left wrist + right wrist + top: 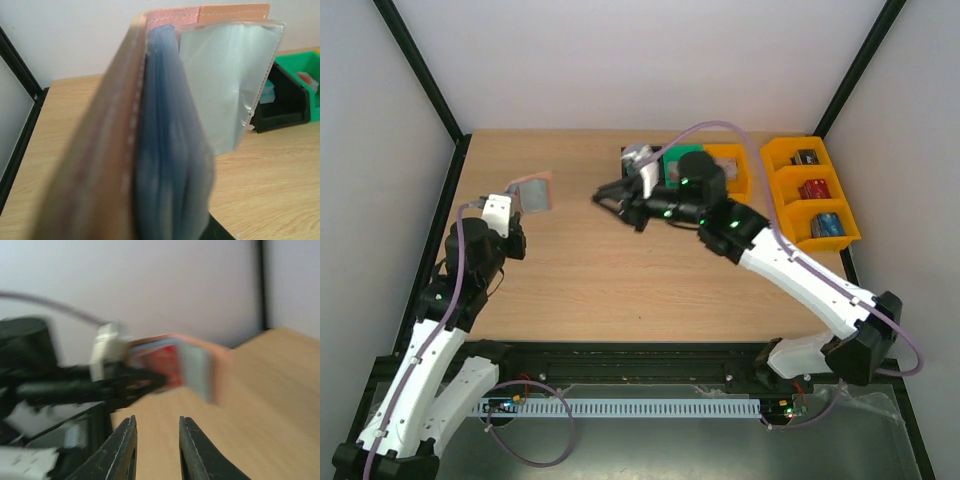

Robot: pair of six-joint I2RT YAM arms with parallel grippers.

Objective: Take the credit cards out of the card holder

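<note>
Pinkish-tan stitched leather card holder point(125, 150) with blue-grey lining and glossy clear sleeve, pinched by left gripper point(520, 207) at wooden table's point(600, 290) ten o'clock, bright red plastic card point(167, 367) tucked inside, right gripper point(157, 422) jaws slightly parted, empty

Wooden table point(620, 290), plain white walls point(650, 60)

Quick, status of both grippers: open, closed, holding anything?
Left gripper: closed on the card holder.
Right gripper: slightly open, nothing between its fingers.
</note>
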